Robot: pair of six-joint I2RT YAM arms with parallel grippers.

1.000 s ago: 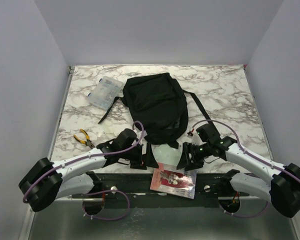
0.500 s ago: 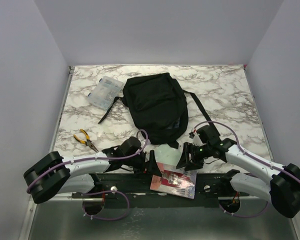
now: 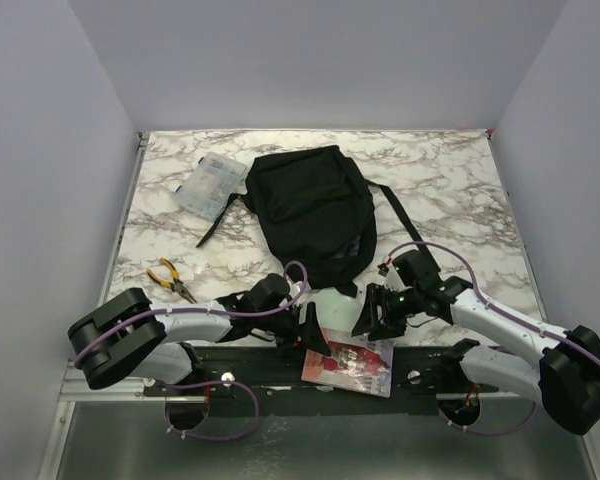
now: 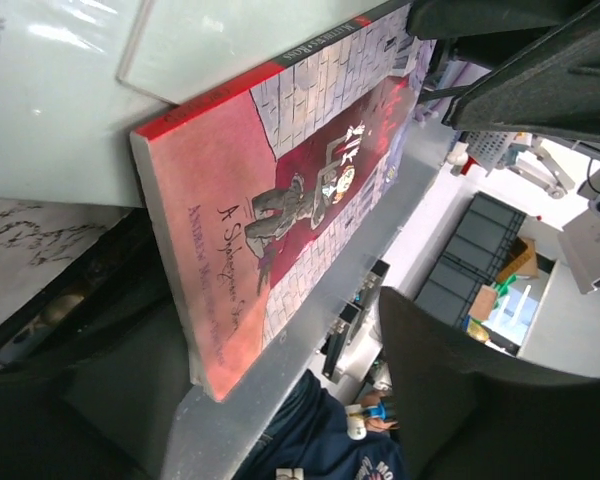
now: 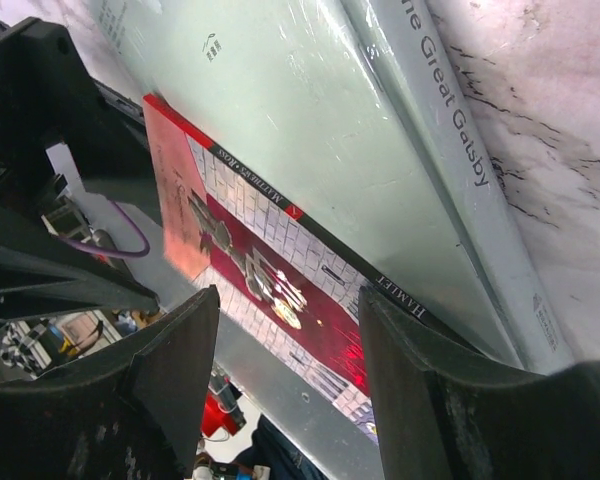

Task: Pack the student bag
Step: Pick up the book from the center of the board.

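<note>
The student bag [image 3: 312, 212] lies flat at the middle of the marble table, its straps trailing to both sides. A red book [image 3: 348, 361] hangs over the table's near edge, partly on a pale green book [image 3: 327, 301]. My left gripper [image 3: 311, 336] is at the red book's left edge. In the left wrist view the left gripper [image 4: 270, 420] is open, and the red book [image 4: 280, 200] has its corner between the fingers. My right gripper [image 3: 372, 316] hovers over the book's upper right. The right gripper [image 5: 290, 400] is open above the red book [image 5: 270, 270], beside the pale book [image 5: 310, 130].
A clear plastic case [image 3: 210, 183] sits at the back left beside the bag. Yellow-handled pliers [image 3: 170, 278] lie near the left front. The table [image 3: 450, 190] ends just behind the arm bases, with a metal ledge [image 3: 280, 410] below.
My left arm has swung right and down to the red book's left edge, its jaws narrowing a little. The right arm has hardly moved.
</note>
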